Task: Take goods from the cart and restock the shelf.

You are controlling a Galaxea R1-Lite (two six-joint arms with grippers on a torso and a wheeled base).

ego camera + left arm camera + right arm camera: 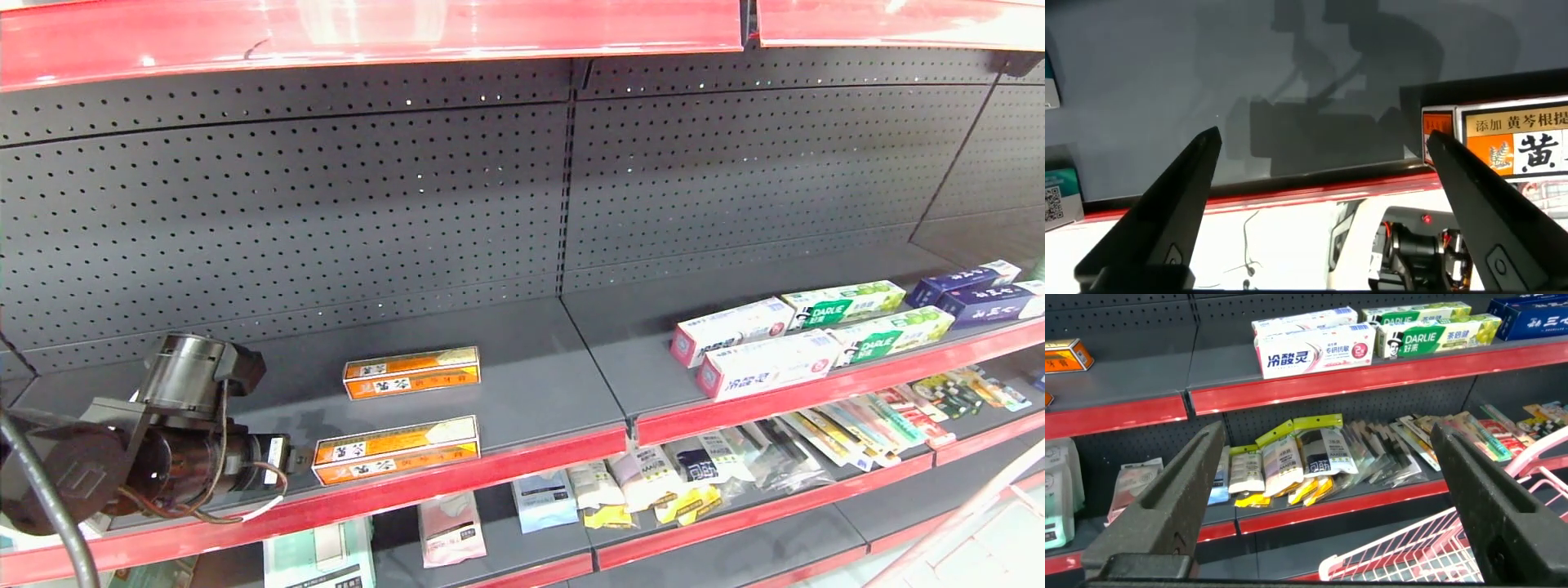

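On the shelf [522,359], at its red front lip, the front orange box [396,450] is laid flat, long side along the edge and label up, probably so it faces shoppers. A 2nd orange box [411,372] is laid behind it, parallel and apart, so a column of 2 is formed. The left claw [1323,135] is held open with nothing gripped, level with the shelf edge, just beside the front box's end. The box is seen past 1 finger [1470,188], not between the 2. Placement of that box is judged done. The right claw [1327,431] is held open and empty, low, facing the lower shelves [1331,510], with the pink cart [1413,543] beneath it, likely staged for the next pick. Toothpaste boxes [755,347] are grouped by kind further right in rows of 2, a layout the orange pair seems meant to match.
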